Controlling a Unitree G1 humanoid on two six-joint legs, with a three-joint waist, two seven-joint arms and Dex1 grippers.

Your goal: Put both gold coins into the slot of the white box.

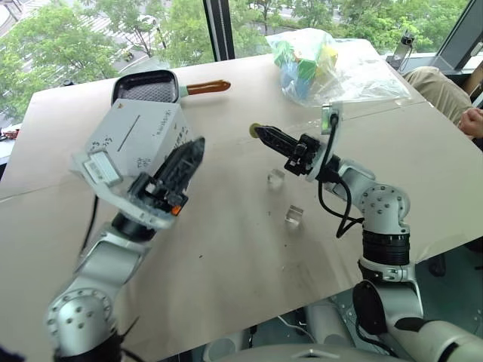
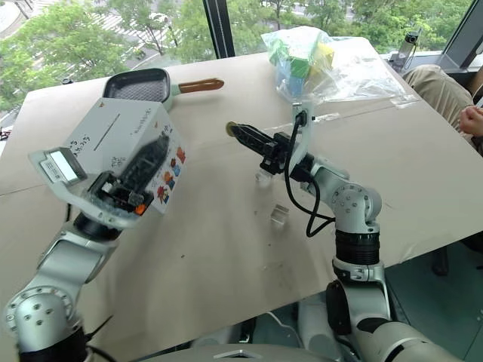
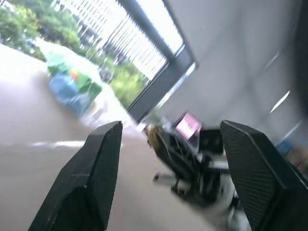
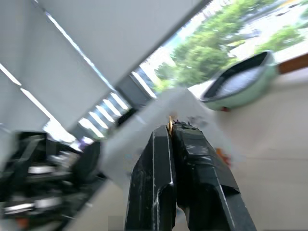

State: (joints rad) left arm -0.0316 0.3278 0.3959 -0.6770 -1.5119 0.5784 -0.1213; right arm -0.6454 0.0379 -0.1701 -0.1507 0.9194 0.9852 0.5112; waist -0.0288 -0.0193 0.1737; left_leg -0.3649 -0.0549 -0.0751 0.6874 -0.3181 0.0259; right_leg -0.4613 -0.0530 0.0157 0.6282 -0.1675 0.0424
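Gold coin (image 1: 256,130) was pinched at the tips of the right fingers (image 4: 169,132), raised above the desk (image 1: 226,249). White box (image 1: 139,136) stood near the pan (image 1: 147,87), slot (image 1: 128,134) facing up. Left fingers (image 3: 103,163) were spread wide, empty.

Gold coin (image 1: 256,129) in right claw (image 1: 259,132) tips

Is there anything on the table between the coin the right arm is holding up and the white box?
No, in the left eye view only bare table lies between the gold coin in the right end effector and the white box.
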